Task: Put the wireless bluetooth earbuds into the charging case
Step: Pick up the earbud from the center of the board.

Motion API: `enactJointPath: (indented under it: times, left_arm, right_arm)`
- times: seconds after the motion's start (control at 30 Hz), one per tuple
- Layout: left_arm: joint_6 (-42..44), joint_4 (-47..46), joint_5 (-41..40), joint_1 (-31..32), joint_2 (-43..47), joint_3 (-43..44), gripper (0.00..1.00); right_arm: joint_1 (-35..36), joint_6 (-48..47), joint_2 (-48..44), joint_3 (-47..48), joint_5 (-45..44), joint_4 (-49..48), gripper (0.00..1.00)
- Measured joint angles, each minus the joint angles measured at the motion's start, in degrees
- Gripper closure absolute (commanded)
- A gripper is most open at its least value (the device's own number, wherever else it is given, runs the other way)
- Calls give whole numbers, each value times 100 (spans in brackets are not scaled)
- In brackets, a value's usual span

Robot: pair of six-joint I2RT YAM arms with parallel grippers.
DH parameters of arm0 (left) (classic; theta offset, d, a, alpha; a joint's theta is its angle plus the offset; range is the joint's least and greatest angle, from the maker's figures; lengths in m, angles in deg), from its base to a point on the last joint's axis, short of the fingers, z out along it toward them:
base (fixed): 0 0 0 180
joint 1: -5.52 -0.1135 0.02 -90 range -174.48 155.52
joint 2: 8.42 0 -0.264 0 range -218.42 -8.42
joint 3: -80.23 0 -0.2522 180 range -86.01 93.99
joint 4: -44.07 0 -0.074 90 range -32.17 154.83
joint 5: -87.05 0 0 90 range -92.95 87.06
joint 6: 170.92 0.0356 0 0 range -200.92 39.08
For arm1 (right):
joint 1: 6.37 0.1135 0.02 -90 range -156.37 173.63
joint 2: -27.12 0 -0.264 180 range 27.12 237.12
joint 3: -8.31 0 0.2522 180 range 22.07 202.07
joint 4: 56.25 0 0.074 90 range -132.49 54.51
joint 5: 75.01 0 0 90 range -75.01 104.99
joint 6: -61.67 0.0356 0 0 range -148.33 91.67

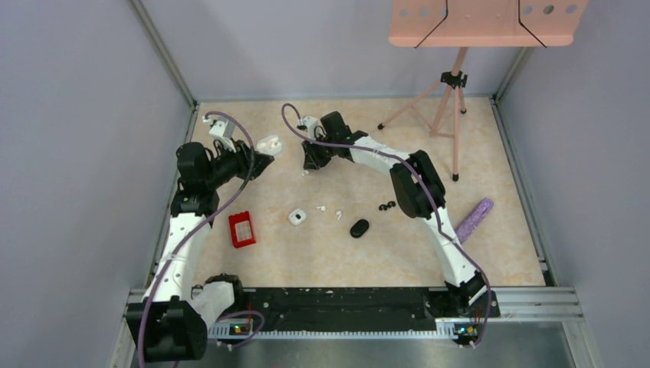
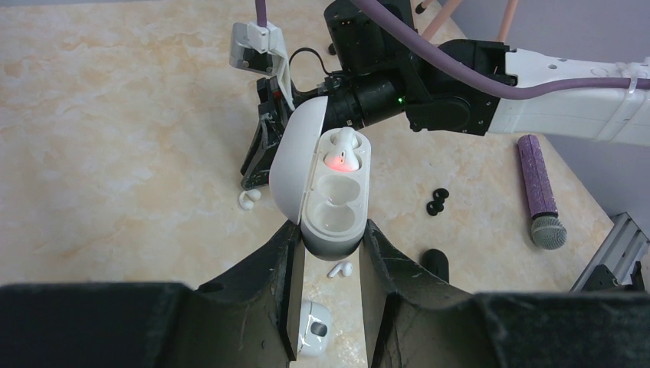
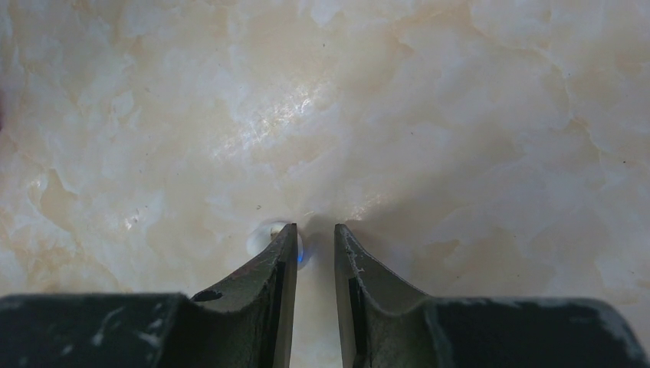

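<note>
Table: beige marble-patterned table top, smooth with a soft sheen
Case: glossy white pebble-shaped plastic charging case, its hinged lid standing open to one side, with two moulded wells inside
Seated bud: white stemmed plastic earbud sits in the far well with a red-orange glow at its base; the near well shows its smooth hollow
Left gripper: left gripper, matte black wedge-shaped fingers, clamped on the lower body of the case and holding it above the table
Right gripper: right gripper, black tapered fingers with scuffed edges, parted by a narrow gap that shows only table, tips down at the surface
Loose bud: small white rounded earbud lies on the table just beside the outer side of one right finger, partly hidden, with a blue glint next to it
Other buds: white short-stemmed earbud, second white earbud and black pair of earbuds lie mid-table, well apart from the held case
Elsewhere: small white rounded case, black oval case, red rectangular box, purple textured microphone
</note>
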Motion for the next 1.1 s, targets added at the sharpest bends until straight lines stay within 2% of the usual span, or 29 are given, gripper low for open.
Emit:
enactJointPath:
  times: [1.1]
  left_arm:
    - [-9,-105,-22,-2,0,-2,100]
  right_arm:
    - [-2,-149,-151,-310,509,-138,80]
